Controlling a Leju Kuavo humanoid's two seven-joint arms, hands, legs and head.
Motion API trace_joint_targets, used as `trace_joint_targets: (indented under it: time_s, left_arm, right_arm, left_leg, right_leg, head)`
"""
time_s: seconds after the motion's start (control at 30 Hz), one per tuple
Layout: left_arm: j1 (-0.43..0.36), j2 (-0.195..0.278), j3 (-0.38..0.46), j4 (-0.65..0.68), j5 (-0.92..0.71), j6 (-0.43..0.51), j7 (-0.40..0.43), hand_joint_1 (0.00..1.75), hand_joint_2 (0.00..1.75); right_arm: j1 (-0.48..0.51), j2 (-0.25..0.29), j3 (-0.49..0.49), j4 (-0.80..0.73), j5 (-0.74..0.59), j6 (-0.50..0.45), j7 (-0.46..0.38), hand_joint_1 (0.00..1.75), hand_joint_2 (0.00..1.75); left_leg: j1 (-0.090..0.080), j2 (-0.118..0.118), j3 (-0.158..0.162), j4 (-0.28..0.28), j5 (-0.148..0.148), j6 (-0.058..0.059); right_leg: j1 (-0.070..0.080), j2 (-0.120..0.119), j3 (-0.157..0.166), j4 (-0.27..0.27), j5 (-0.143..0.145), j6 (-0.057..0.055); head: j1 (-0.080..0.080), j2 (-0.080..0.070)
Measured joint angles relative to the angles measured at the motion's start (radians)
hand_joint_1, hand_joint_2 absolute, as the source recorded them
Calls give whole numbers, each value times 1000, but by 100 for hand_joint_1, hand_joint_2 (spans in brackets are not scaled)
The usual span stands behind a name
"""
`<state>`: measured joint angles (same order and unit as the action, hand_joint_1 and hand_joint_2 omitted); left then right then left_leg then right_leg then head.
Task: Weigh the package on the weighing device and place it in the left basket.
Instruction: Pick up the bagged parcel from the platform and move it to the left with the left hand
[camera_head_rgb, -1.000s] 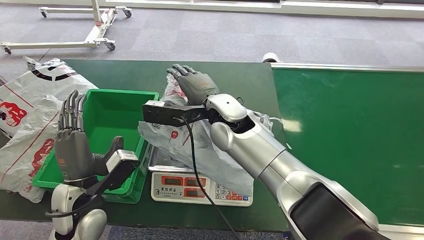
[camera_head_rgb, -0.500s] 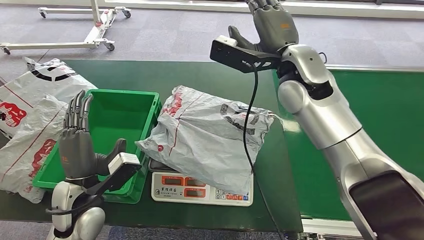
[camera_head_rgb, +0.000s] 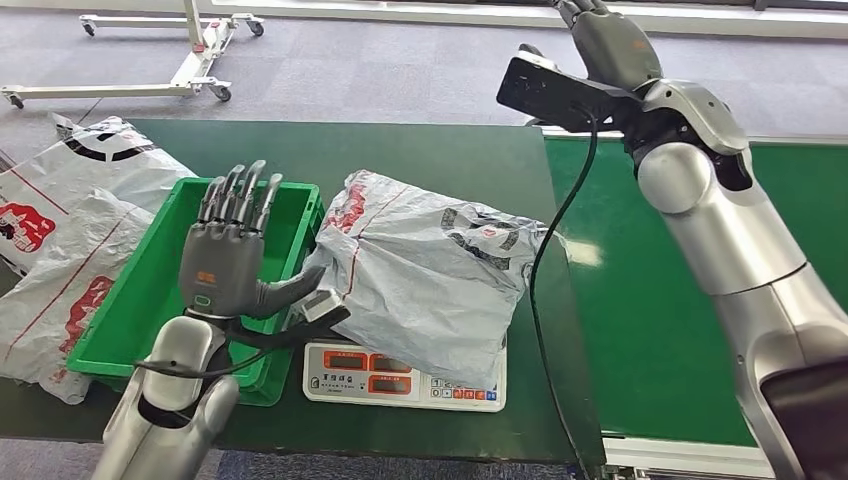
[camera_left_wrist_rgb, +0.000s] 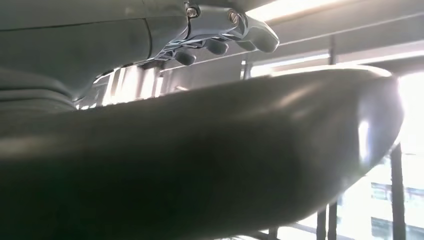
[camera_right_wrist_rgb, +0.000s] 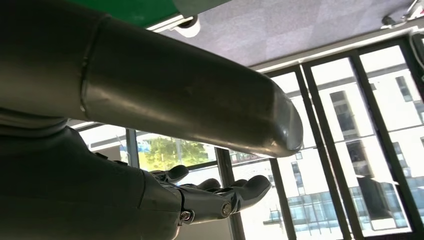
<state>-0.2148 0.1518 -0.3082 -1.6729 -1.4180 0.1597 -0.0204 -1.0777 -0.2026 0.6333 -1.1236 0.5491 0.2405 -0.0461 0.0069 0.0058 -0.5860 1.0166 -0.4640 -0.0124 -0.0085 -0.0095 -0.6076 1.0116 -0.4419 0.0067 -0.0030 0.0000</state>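
A grey plastic-wrapped package (camera_head_rgb: 425, 268) with red and black print lies on the white scale (camera_head_rgb: 403, 377), covering its platform. The green basket (camera_head_rgb: 130, 310) stands just left of the scale. My left hand (camera_head_rgb: 232, 262) is raised over the basket's right side, fingers straight up and spread, thumb (camera_head_rgb: 296, 288) pointing toward the package, holding nothing. My right hand (camera_head_rgb: 612, 45) is lifted high above the table's far right, open and clear of the package. The wrist views show each hand's thumb (camera_left_wrist_rgb: 210, 165) (camera_right_wrist_rgb: 190, 95) close up with fingers (camera_left_wrist_rgb: 220, 30) (camera_right_wrist_rgb: 220, 195) extended, nothing held.
More grey mail bags (camera_head_rgb: 60, 220) lie piled left of the basket. A green conveyor belt (camera_head_rgb: 700, 280) runs along the right. A black cable (camera_head_rgb: 545, 270) hangs from my right wrist over the package's right edge. A metal wheeled frame (camera_head_rgb: 190, 60) stands on the floor beyond.
My right hand let go of the package on the scale and rose up and to the right. My left hand moved down and right over the basket toward the package.
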Motion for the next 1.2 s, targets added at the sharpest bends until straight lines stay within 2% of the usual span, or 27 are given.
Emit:
trace_joint_targets:
  time_s: [0.13, 0.3, 0.43, 0.6, 0.73, 0.93, 1.1, 1.2]
  left_arm:
    - [-147, 57, -79, 140, -16, -38, -28, 0, 175]
    - [-320, 142, -186, 296, -25, -86, -48, 0, 175]
    - [-442, 205, -271, 394, 44, -138, -95, 0, 0]
    - [-558, 249, -355, 463, 240, -259, -134, 0, 0]
    - [-627, 255, -410, 492, 408, -333, -130, 0, 175]
    - [-695, 252, -433, 504, 738, -452, -96, 0, 175]
    - [-703, 251, -438, 511, 929, -505, -70, 0, 175]
    - [-703, 252, -448, 518, 976, -515, -66, 0, 175]
  right_arm:
    - [62, -64, 3, -69, -27, -9, -23, 0, 0]
    - [131, -147, 11, -132, -59, -19, -36, 0, 0]
    - [204, -218, 13, -177, -63, -46, -49, 0, 0]
    - [324, -303, 7, -226, -53, -75, -69, 0, 0]
    - [383, -330, -7, -243, -44, -77, -72, 0, 0]
    - [461, -345, -31, -252, -43, -81, -62, 0, 0]
    - [479, -342, -37, -252, -46, -67, -62, 0, 0]
    - [472, -324, -35, -248, -46, -60, -61, 0, 0]
  left_leg:
    - [0, 0, 0, 0, 0, 0]
    - [0, 1, 0, 0, 0, 0]
    - [0, 0, 0, 0, 0, 0]
    - [0, 0, -2, 0, 0, 0]
    - [0, 1, -2, 0, 0, 0]
    - [0, 1, -2, 0, 0, 0]
    - [0, 1, -2, 0, 0, 0]
    - [0, 1, -2, -1, 0, 0]
  right_leg:
    - [-1, 0, 0, 0, 1, 0]
    - [-1, 1, 0, 0, 1, 0]
    - [0, 1, -1, 0, 1, 0]
    - [-1, 0, -1, 0, 1, 0]
    - [-1, 1, -2, 0, 1, 0]
    - [-1, 1, -2, 0, 1, 0]
    - [-1, 1, -2, 0, 1, 0]
    - [-1, 1, -2, 0, 1, 0]
  head:
    - [0, 0]
    - [0, 0]
    - [0, 0]
    - [0, 0]
    - [0, 0]
    - [0, 0]
    - [0, 0]
    - [0, 0]
